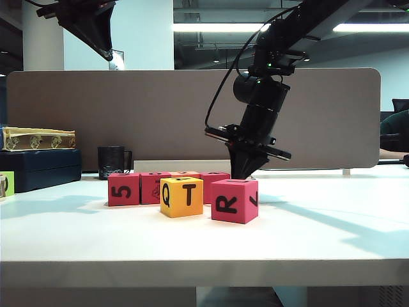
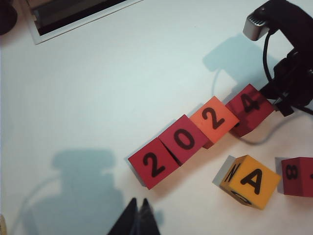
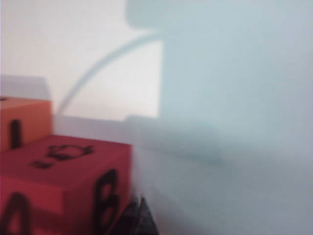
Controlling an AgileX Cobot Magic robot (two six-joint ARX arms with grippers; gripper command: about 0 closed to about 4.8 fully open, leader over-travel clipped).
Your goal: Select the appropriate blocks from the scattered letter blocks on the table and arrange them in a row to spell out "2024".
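Four blocks stand in a row on the white table, reading "2024" in the left wrist view: a red 2, a red 0, an orange 2 and a red 4. In the exterior view the row shows its side faces, starting with a red "5" and ending with a red block. My right gripper is shut and empty, its tips down at the table against the end of the red 4 block. High above the table hangs my left gripper, shut on nothing.
A yellow block marked Q and T and a red block marked R stand loose in front of the row. A black mug and stacked boxes sit at the back left, before a grey partition.
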